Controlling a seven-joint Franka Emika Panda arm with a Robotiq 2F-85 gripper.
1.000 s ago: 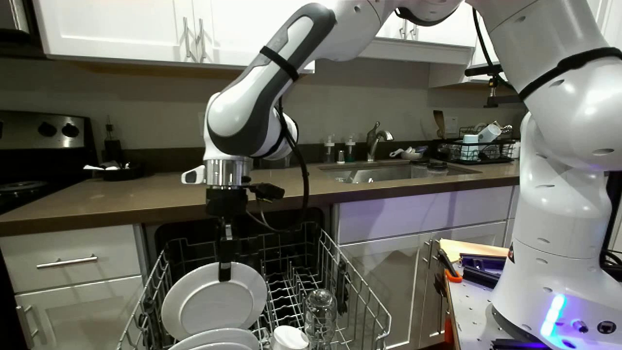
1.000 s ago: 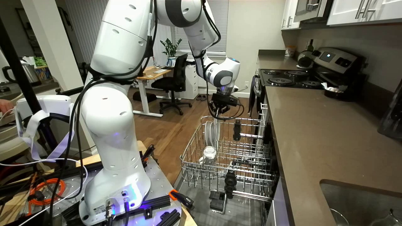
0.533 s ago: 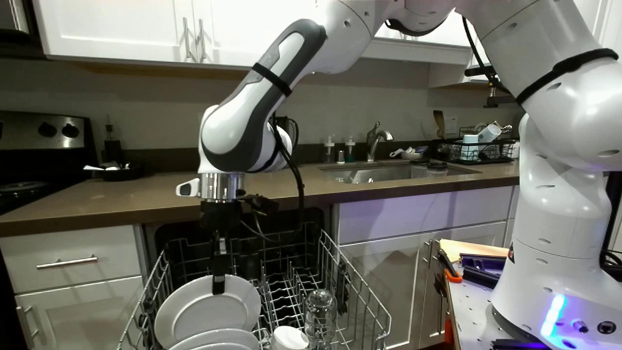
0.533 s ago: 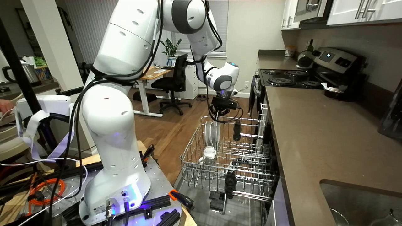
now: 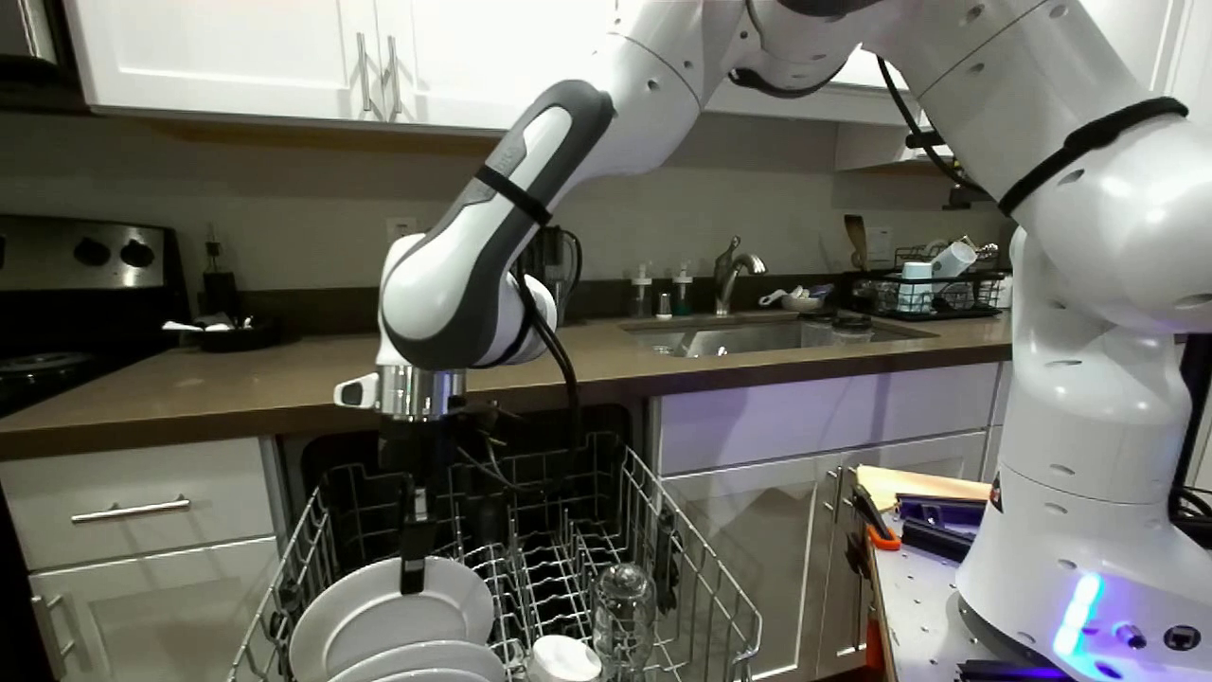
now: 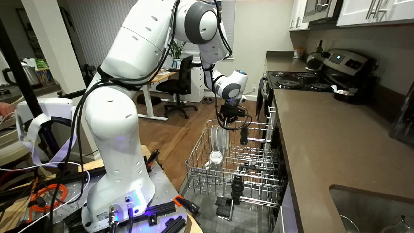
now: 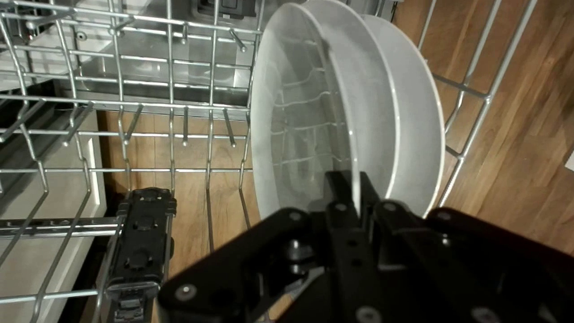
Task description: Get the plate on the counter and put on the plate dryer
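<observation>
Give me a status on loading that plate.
Done: the round, shallow white plate is off the flat, dark brown counter and down inside the light grey wire rack, beside other round white plates.
In hand: the black two-fingered gripper pinches its upper rim.
Left: release and withdrawal, perhaps after more lowering; whether it's seated, I can't tell.

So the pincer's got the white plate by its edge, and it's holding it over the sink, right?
Not quite: only the place is wrong. The pincer has got the white plate by its edge, but it's holding it down in the dishwasher rack, as the wrist view shows.
</observation>
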